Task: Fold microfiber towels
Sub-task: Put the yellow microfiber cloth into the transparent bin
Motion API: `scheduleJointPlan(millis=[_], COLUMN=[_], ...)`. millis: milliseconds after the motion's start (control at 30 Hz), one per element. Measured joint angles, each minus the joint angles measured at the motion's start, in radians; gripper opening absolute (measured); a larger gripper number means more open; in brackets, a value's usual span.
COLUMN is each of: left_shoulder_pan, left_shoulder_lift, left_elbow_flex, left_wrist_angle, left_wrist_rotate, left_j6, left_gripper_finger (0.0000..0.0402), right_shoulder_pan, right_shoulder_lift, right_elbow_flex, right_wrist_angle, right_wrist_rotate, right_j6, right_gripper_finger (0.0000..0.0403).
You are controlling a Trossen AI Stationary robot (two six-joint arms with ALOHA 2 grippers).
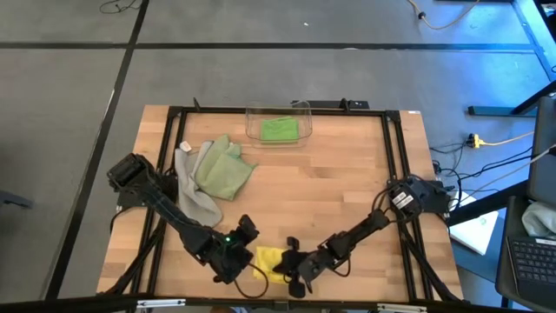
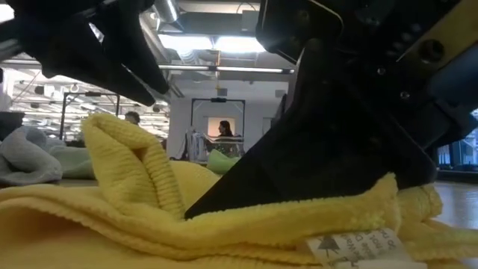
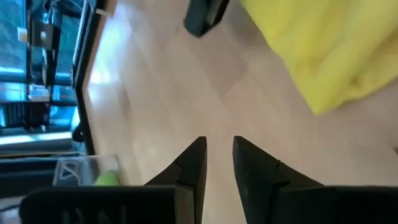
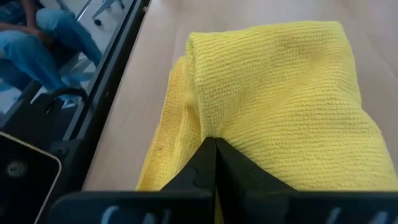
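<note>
Now yellow towel [image 4: 280,93] bunched, ribbed, tag showing; right gripper [image 4: 214,146] pinched shut on it; left gripper [image 3: 219,152] slightly ajar, empty.

- High view: even, fairly bright light on the tabletop [image 1: 347,191]; a blue tint falls over the floor at the upper right; the arms throw only soft, faint shadows.
- Low view: ceiling lights [image 2: 216,43] glare white at the top; the dark arm parts close to the lens are near-black silhouettes; the yellow towel [image 2: 134,224] in front is in focus, its ribbed weave clear.
- Left wrist view: the pale wood carries a washed-out sheen, and the yellow cloth is blurred.
- Right wrist view: well lit, the towel's weave sharp; the near fingers are blurred.
</note>
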Motion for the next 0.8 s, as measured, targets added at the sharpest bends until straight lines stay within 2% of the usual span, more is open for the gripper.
scheduleJointPlan(millis=[200, 267, 367, 400, 467, 567, 667, 733, 800], left_shoulder_pan=[0.031, 0.044, 0.06, 0.063, 0.061, 0.052, 0.079, 0.12, 0.158], left_shoulder_lift=[0.0, 0.0, 0.0, 0.0, 0.0, -0.001, -0.001, -0.001, 0.004], left_elbow_flex=[0.001, 0.001, 0.001, 0.001, 0.002, 0.002, 0.002, 0.002, 0.002], left_wrist_angle=[0.044, 0.066, 0.108, 0.124, 0.144, 0.122, 0.1, 0.082, 0.059], left_wrist_rotate=[0.03, 0.112, 0.325, 0.376, 0.412, 0.362, 0.307, 0.359, 0.469], left_j6=[-0.119, -0.152, -0.166, -0.147, -0.074, 0.116, 0.204, 0.23, 0.274], left_gripper_finger=[0.0071, 0.0071, 0.0071, 0.0071, 0.0071, 0.0071, 0.0071, 0.0071, 0.0071], right_shoulder_pan=[-0.04, -0.047, -0.052, -0.053, -0.054, -0.054, -0.047, -0.038, -0.031], right_shoulder_lift=[-0.015, -0.033, -0.061, -0.068, -0.077, -0.078, -0.079, -0.079, -0.078], right_elbow_flex=[0.0, 0.0, 0.0, 0.0, -0.002, -0.002, -0.002, -0.003, -0.003], right_wrist_angle=[-0.02, -0.073, -0.139, -0.154, -0.169, -0.169, -0.168, -0.166, -0.166], right_wrist_rotate=[-0.058, -0.045, -0.024, -0.021, -0.022, -0.028, -0.037, -0.031, -0.025], right_j6=[-0.064, -0.095, -0.143, -0.154, -0.157, -0.156, -0.156, -0.172, -0.177], right_gripper_finger=[0.0012, 0.0014, 0.001, 0.0008, 0.0006, 0.0009, 0.0018, 0.0019, 0.0018])
